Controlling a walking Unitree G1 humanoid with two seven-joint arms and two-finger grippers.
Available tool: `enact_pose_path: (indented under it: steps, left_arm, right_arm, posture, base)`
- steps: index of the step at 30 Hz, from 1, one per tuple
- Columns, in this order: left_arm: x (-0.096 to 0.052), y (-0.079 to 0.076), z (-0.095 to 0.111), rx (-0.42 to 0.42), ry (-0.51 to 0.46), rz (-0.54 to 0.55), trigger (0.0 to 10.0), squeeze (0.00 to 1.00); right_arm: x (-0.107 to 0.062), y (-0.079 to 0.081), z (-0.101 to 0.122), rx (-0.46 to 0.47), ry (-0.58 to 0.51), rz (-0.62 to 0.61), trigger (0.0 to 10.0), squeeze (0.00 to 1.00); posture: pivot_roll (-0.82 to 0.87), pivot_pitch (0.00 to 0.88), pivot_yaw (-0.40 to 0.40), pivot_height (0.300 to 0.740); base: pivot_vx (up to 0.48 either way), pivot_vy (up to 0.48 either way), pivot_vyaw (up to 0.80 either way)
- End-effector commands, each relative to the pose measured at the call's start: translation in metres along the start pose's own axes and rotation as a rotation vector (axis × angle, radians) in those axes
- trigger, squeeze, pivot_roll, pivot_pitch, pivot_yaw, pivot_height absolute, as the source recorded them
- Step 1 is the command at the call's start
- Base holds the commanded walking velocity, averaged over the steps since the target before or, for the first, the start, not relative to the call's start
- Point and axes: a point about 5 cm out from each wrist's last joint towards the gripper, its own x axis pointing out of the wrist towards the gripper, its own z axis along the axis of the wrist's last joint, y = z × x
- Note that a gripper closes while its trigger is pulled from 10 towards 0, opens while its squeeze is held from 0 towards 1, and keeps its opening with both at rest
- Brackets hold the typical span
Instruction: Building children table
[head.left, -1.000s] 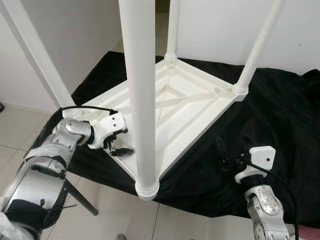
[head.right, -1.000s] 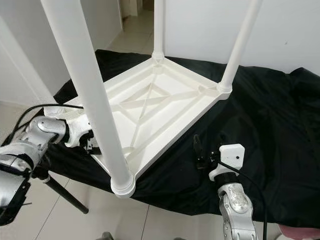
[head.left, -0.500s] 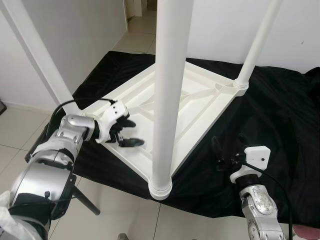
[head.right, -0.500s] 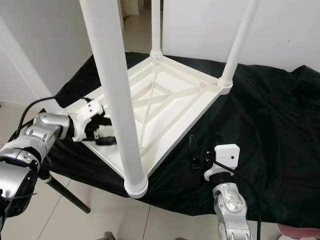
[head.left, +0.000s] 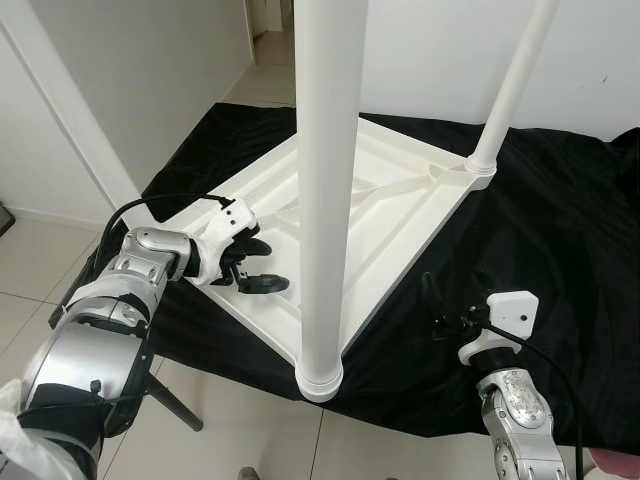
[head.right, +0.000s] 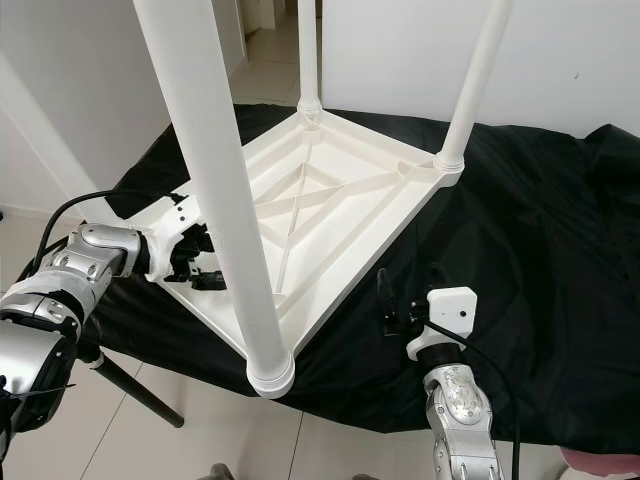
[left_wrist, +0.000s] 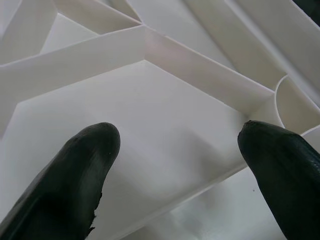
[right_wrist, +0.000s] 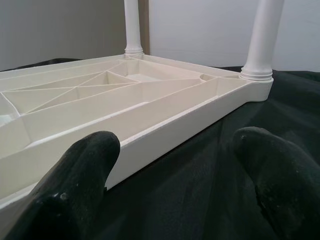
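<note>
White plastic table (head.left: 400, 215) lies upside down on black cloth (head.left: 560, 230), legs up.
Left gripper (head.left: 255, 268) over left rim, fingers spread wide, holding nothing, hovering above ribbed underside.
Risk: downward push at rim could tip tabletop or slide it on cloth.
Near leg (head.left: 325, 190) stands just right of left gripper; little swing room, bump could loosen it.
Right gripper (head.left: 452, 305) fingers open, empty, over cloth near right edge; open room there.

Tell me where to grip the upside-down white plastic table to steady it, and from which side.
Probably grip the raised side rim of the upside-down white plastic table, from its left edge, where the open left gripper already reaches over it. The rim is a thin upright wall that two fingers can straddle; the round white legs look thin enough too.
</note>
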Motion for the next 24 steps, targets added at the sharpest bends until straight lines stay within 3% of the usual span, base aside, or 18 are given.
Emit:
enact_pose_path:
  steps: [1, 3, 4, 7, 8, 14, 20, 21, 24]
  left_arm:
    - [-0.007, -0.010, 0.002, 0.006, 0.003, -0.247, 10.0, 1.00]
    - [-0.008, -0.011, 0.001, 0.032, 0.015, -0.263, 10.0, 1.00]
    - [-0.008, -0.012, -0.002, 0.047, 0.032, -0.265, 10.0, 0.33]
    - [-0.008, -0.012, -0.003, 0.056, 0.045, -0.264, 10.0, 0.33]
    - [-0.008, -0.014, -0.005, 0.065, 0.055, -0.280, 10.0, 0.00]
    - [-0.012, -0.018, -0.014, 0.109, 0.123, -0.330, 10.0, 0.00]
    - [-0.013, -0.021, -0.020, 0.133, 0.156, -0.350, 10.0, 0.00]
    - [-0.013, -0.023, -0.024, 0.136, 0.172, -0.362, 10.0, 0.00]
    - [-0.013, -0.025, -0.026, 0.144, 0.179, -0.374, 10.0, 0.00]
  right_arm:
    - [0.000, 0.002, -0.003, 0.002, 0.010, -0.001, 10.0, 0.00]
    - [0.000, 0.003, -0.004, 0.004, 0.011, 0.000, 10.0, 0.00]
    - [0.000, 0.004, -0.004, 0.005, 0.011, 0.002, 10.0, 0.00]
    - [0.000, 0.005, -0.004, 0.006, 0.011, 0.002, 10.0, 0.00]
    - [0.000, 0.005, -0.004, 0.007, 0.010, 0.003, 10.0, 0.00]
    - [0.000, 0.005, -0.001, 0.020, -0.004, 0.011, 10.0, 0.00]
    - [0.000, 0.010, 0.004, 0.142, -0.030, -0.025, 10.0, 0.00]
    - [0.001, 0.017, 0.007, 0.197, -0.041, -0.031, 10.0, 0.00]
    - [0.002, 0.022, 0.007, 0.210, -0.041, -0.025, 10.0, 0.00]
  posture:
    - [-0.10, 0.000, 0.087, 0.740]
    - [-0.10, 0.000, 0.084, 0.740]
    - [-0.10, 0.000, 0.083, 0.740]
    - [-0.10, 0.000, 0.083, 0.740]
    - [-0.10, 0.000, 0.080, 0.740]
    - [-0.10, 0.000, 0.073, 0.740]
    - [-0.10, 0.000, 0.069, 0.740]
    - [-0.10, 0.000, 0.069, 0.740]
    - [-0.10, 0.000, 0.067, 0.740]
  base:
    - [0.000, 0.000, 0.00]
    - [0.000, 0.000, 0.00]
    - [0.000, 0.000, 0.00]
    - [0.000, 0.000, 0.00]
    - [0.000, 0.000, 0.00]
    - [0.000, 0.000, 0.00]
    - [0.000, 0.000, 0.00]
    - [0.000, 0.000, 0.00]
    - [0.000, 0.000, 0.00]
